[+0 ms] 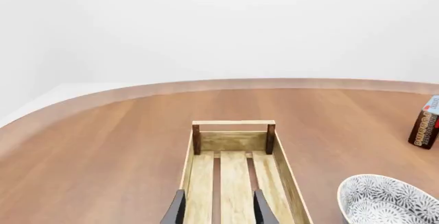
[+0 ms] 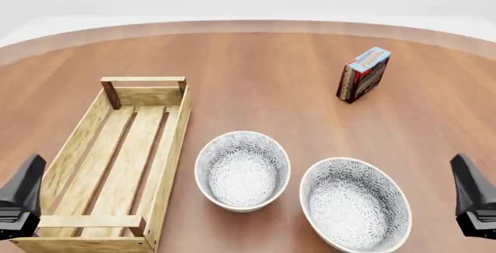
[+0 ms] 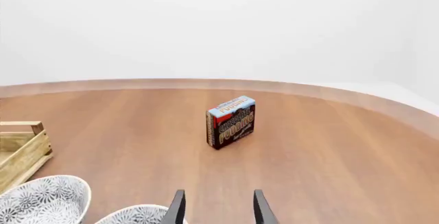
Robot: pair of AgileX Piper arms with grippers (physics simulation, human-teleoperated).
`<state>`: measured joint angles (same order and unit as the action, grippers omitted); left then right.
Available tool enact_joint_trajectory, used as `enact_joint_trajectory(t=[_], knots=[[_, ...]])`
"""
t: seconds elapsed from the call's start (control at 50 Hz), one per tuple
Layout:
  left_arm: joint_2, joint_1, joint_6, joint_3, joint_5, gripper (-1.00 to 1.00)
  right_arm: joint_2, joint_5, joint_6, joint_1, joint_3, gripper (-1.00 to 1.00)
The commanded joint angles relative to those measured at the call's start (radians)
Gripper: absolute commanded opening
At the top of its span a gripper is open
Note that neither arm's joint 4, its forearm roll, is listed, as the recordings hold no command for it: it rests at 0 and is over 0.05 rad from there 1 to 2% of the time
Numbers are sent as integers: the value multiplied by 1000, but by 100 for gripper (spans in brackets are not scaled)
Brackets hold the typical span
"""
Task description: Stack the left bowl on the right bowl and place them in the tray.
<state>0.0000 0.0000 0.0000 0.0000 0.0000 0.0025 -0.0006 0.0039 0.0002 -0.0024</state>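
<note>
Both jaws parted, nothing held: left gripper (image 1: 218, 212) over the tray (image 2: 176, 126), right gripper (image 3: 217, 209) seemingly above the table (image 2: 263, 67).
Left bowl (image 2: 241, 170) stands just beside the tray's right wall; right bowl (image 2: 355, 204) sits close by, apparently apart; printed box (image 2: 363, 74) stands farther back.

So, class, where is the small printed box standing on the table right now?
In the front view the printed box stands upright at the far right of the table, beyond the right bowl and far from the tray.
</note>
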Motion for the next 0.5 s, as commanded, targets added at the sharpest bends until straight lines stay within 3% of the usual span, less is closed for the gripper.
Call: enact_joint_trajectory(t=[0.02,0.28,0.34,0.46,0.5], knots=[[0,0,0,0,0,100,6,-2,9,2,-4,100],[0,0,0,0,0,100,41,-16,6,33,-14,100],[0,0,0,0,0,100,43,13,-8,38,-58,100],[0,0,0,0,0,100,188,-5,-12,71,-164,100],[0,0,0,0,0,100,256,-11,-29,120,-214,100]])
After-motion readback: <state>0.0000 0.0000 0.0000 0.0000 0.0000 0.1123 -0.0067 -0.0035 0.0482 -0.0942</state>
